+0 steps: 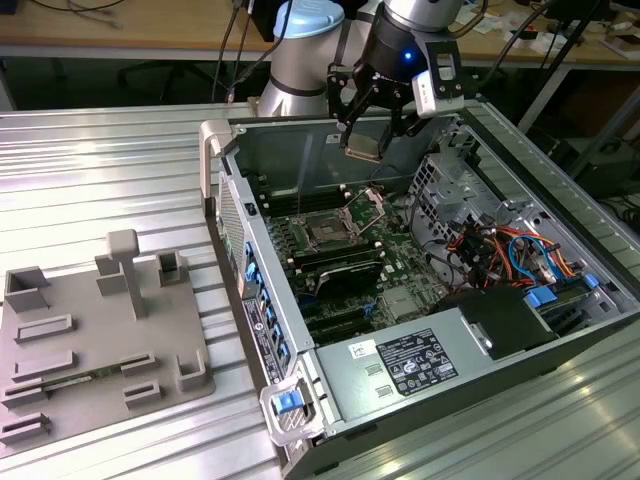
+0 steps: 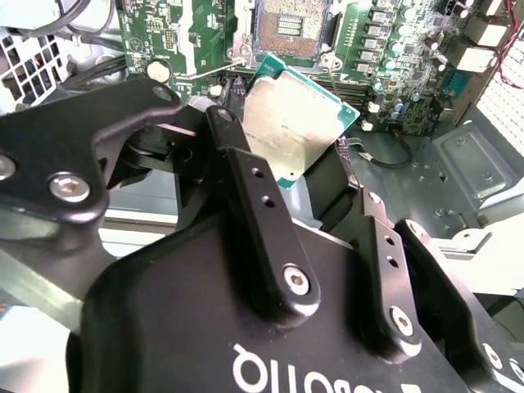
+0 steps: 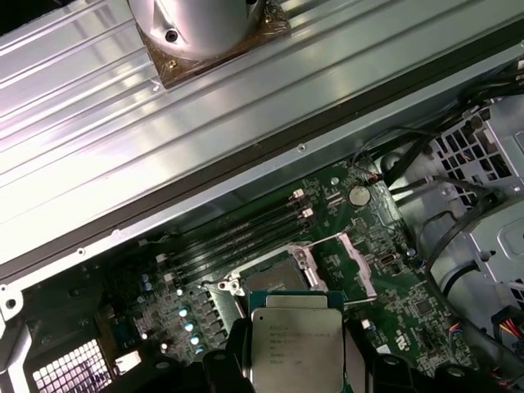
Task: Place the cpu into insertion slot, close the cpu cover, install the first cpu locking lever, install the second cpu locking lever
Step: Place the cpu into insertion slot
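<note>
So the cpu point(image 1: 361, 153) is pinched in the claw point(image 1: 370, 135) and held up in the air over the open computer case point(image 1: 300, 155), which is laid on its side on the ribbed metal bench point(image 1: 100, 170). In the second wrist view the cpu is seen silver-grey side up and tilted, gripped at opposite edges between the two black fingers point(image 2: 254, 205), with a thin green rim showing around the metal top. The insertion slot point(image 1: 328, 232) is left open on the green motherboard point(image 1: 400, 270), lower down than the cpu and a bit toward the exterior view's left, with nothing touching it. The cpu cover point(image 1: 369, 206) looks to be flipped up at the slot's far edge, though that bit is pretty murky, so the exact angle can't be called. In the first wrist view the cpu is seen just beside the slot without covering it, and the long black memory slots point(image 3: 237, 233) are lined up beyond. A grey fixture tray point(image 1: 100, 340) is parked on the bench, well off to the exterior view's left of the case.
</note>
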Robot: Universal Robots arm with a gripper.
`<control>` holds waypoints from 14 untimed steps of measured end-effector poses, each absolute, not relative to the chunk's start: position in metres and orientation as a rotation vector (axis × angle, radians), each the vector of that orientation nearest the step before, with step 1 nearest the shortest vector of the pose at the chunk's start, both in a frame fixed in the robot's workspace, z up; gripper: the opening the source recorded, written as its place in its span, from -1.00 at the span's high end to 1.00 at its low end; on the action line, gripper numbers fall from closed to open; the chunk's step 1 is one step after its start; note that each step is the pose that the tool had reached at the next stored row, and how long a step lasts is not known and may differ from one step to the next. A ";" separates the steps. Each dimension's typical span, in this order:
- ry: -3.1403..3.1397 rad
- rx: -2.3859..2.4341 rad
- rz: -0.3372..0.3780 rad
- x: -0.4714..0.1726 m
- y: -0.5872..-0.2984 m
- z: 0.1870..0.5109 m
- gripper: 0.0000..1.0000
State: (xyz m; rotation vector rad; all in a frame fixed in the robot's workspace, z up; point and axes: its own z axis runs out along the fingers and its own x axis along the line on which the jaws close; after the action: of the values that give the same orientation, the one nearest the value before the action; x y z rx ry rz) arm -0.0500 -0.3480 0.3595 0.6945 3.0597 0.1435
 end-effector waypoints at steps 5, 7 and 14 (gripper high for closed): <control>3.030 0.801 0.143 -0.050 -0.348 0.359 -0.09; 3.020 0.834 0.143 -0.050 -0.348 0.359 -0.09; 2.972 0.978 0.143 -0.050 -0.348 0.358 -0.09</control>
State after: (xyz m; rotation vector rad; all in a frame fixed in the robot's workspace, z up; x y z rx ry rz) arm -0.0500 -0.3480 0.3583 0.9780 2.9721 0.1425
